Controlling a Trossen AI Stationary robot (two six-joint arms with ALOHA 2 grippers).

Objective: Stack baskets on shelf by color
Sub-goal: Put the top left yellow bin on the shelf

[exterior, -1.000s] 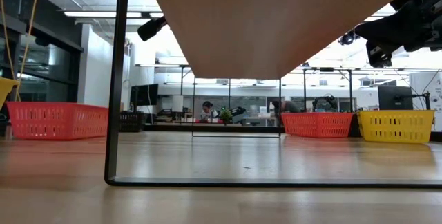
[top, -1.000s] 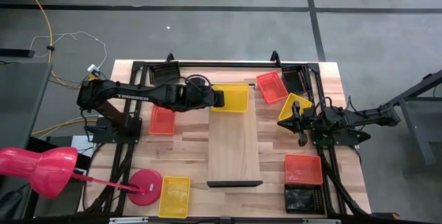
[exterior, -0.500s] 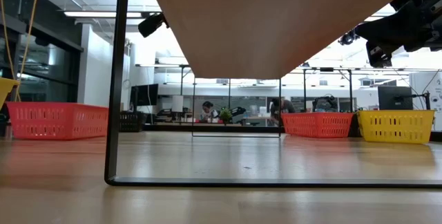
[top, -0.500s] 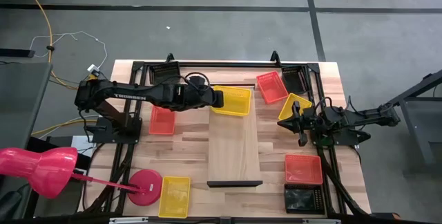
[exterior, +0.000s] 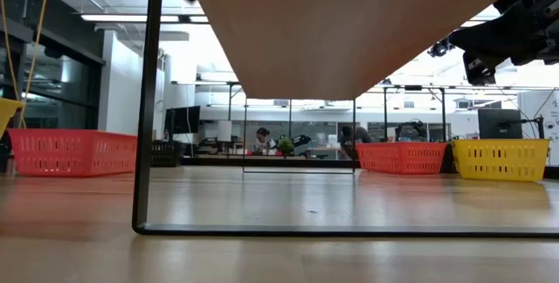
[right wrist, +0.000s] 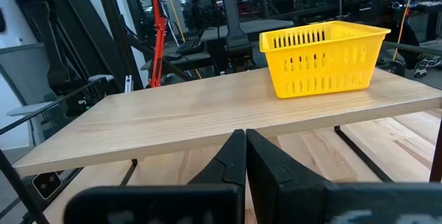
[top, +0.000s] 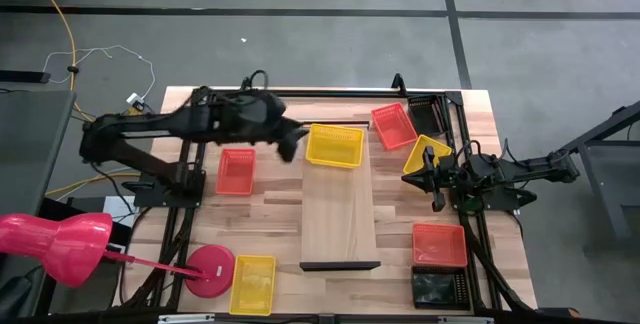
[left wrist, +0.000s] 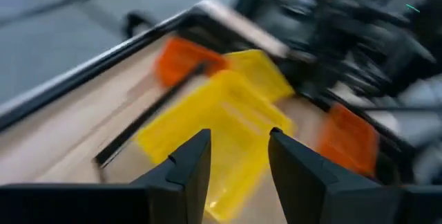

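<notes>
Yellow plastic mesh catches our eye first: one yellow basket [top: 334,145] sits on the far end of the shelf [top: 339,214], the long light-wood board that runs down the middle of the table [top: 270,219]. We see the left gripper [top: 293,144] just beside that basket on its left, apart from it, with its two fingers [left wrist: 188,172] spread and nothing between them. In the left wrist view the same basket lies beyond the gap of the fingers.

The right gripper [top: 436,186] hangs over the right side of the table, well apart from the shelf, and in the right wrist view we see its fingers [right wrist: 231,158] pressed together on nothing.

Around the shelf we count the other baskets. A red basket [top: 236,172] lies left of the shelf, under the left arm. Another red basket [top: 393,126] lies tilted at the far right, next to a black basket [top: 425,117] at the table's far edge. A second yellow basket [top: 427,154] rests just beside the right gripper. Near the right front we find a third red basket [top: 440,245] and, in front of it, a second black basket [top: 441,289]. A third yellow basket [top: 252,284] lies at the left front, touching the round pink lamp base [top: 209,268].
</notes>
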